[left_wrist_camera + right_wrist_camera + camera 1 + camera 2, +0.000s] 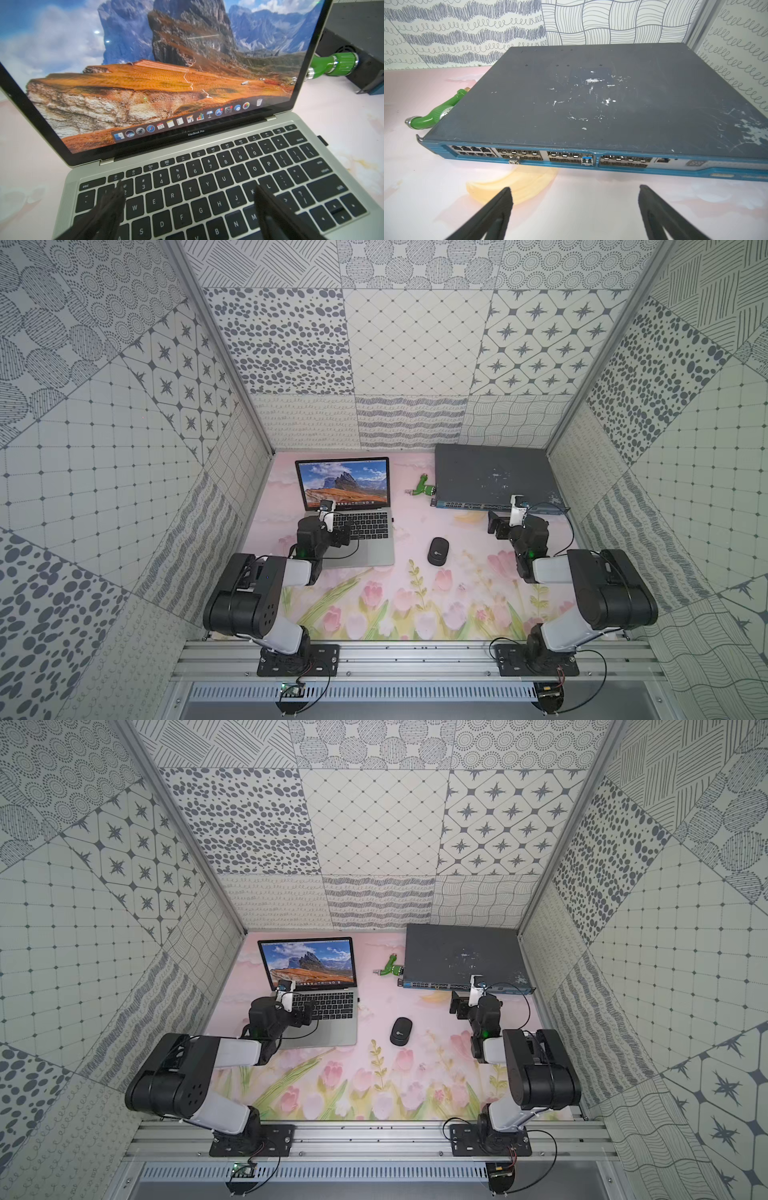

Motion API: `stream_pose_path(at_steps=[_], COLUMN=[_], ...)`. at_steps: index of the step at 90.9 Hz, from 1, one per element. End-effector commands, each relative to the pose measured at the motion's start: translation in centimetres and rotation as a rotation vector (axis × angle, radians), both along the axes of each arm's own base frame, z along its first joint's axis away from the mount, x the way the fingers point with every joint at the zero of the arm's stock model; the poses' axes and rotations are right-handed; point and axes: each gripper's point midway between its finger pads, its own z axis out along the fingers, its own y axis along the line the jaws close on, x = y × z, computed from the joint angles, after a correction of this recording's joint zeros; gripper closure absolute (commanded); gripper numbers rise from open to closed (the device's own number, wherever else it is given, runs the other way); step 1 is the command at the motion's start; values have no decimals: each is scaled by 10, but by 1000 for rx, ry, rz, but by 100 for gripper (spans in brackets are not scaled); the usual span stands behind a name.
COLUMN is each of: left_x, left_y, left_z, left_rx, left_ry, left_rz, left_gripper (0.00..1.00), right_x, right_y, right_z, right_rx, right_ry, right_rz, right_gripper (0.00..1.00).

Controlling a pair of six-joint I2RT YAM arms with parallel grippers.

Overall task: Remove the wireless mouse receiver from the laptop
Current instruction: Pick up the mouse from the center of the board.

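While the tiny black receiver stub (322,140) is sitting in the silver-grey laptop (69,191), nothing is being held by the wide-open left gripper (189,187) or right gripper (575,188).

Bezel of laptop (196,133), under screen: "MacBook Pro". Dock calendar icon (160,126): "22". Black keys (190,189): "esc", letters, digits 3 to 0. Front badge on network switch (591,104): too blurred to read.

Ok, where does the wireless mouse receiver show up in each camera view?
In both top views: wireless mouse receiver, a black stub on the laptop's right edge.
Left wrist: same edge, just past the delete key.
Right wrist: not in it.
Shared landmark: green fitting, in all four.
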Motion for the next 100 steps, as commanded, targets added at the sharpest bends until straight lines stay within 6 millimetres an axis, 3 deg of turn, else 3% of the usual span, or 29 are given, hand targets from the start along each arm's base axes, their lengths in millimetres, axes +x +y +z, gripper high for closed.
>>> stream_pose_path(at_steps=[1, 94, 100], left_x=[7, 7, 7], left_y=[-4, -3, -3], left_z=[13, 13, 13], left_rx=[12, 12, 11], left_ry=[-55, -55, -55], left_rz=[-17, -16, -15], left_gripper=[2, 2, 2], right_x=[8, 8, 7], right_y=[1, 0, -2], right_z=[14, 14, 23], right_rx=[-8, -1, -13], right_ry=[-45, -44, -71], right_rz=[-1, -1, -25], right_gripper=[3, 3, 3])
